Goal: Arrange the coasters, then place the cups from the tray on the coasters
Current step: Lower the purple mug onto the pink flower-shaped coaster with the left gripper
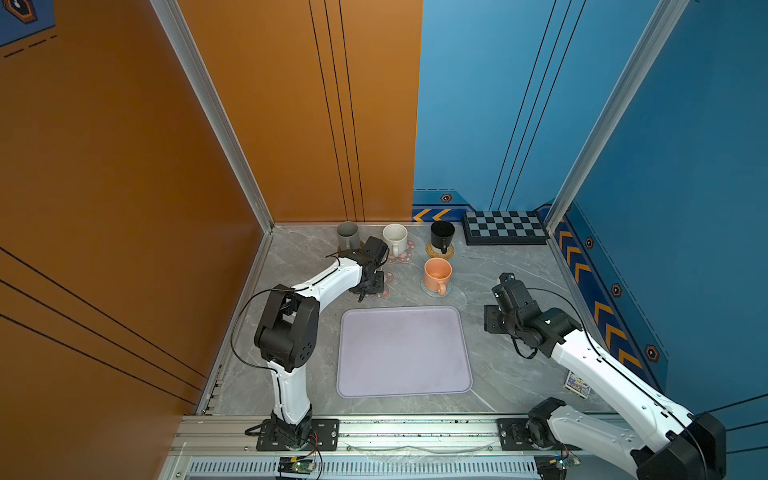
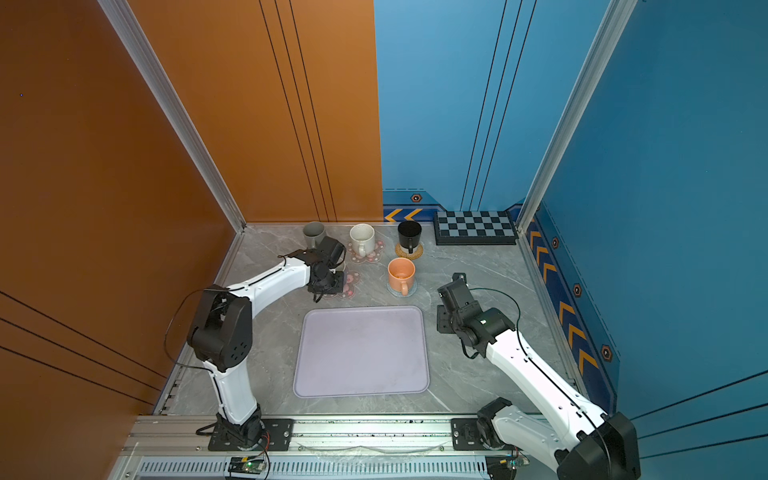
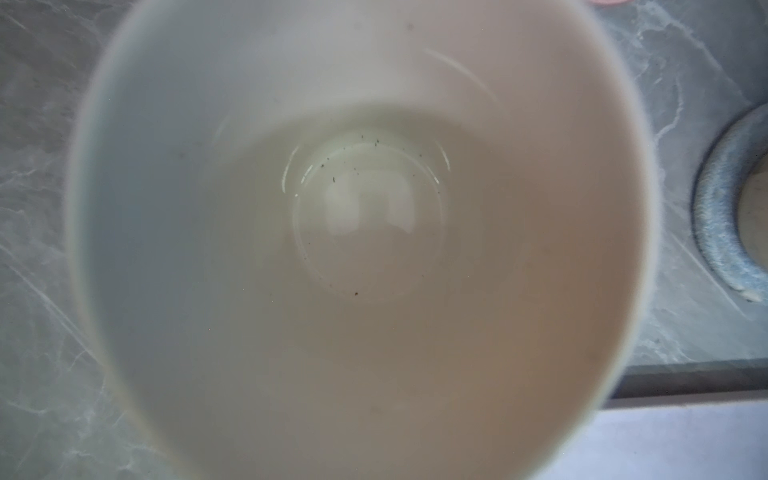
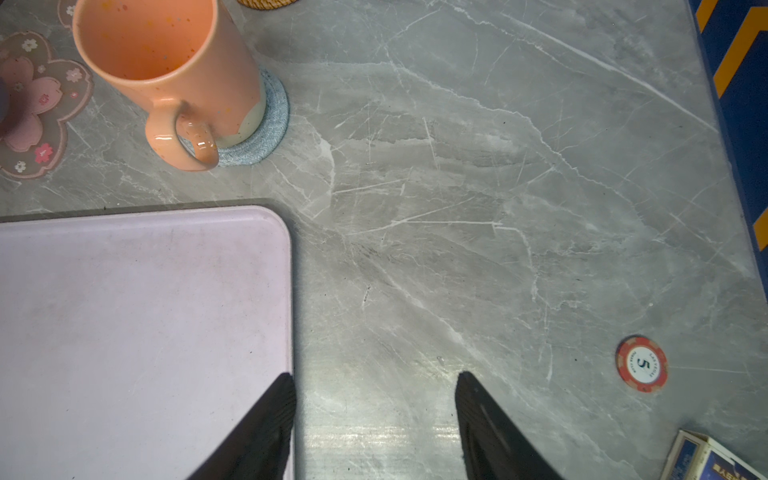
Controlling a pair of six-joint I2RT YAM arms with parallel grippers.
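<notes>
Grey marble counter (image 1: 490, 266), orange wall (image 1: 124, 166) left, blue wall (image 1: 685, 166) right. Left gripper (image 1: 371, 289) jaws clamped on lavender cup (image 3: 374, 249), over near pink flower coaster (image 1: 389, 279). Grey cup (image 1: 347, 235), white cup (image 1: 395, 237), black cup (image 1: 442, 233) on coasters (image 1: 439, 252), far edge. Orange cup (image 4: 166, 62) on blue coaster (image 4: 266, 124). Tray (image 1: 403, 353) near centre. Right gripper (image 4: 375, 376) jaws spread, empty, just right of tray.

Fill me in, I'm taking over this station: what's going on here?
The left gripper, shut, is down over the cream-lined cup at the nearer pink flower coaster; the grip itself is hidden. The grey cup, white cup, black cup and orange cup stand on coasters. The tray is empty, and the right gripper hangs open beside it.
</notes>
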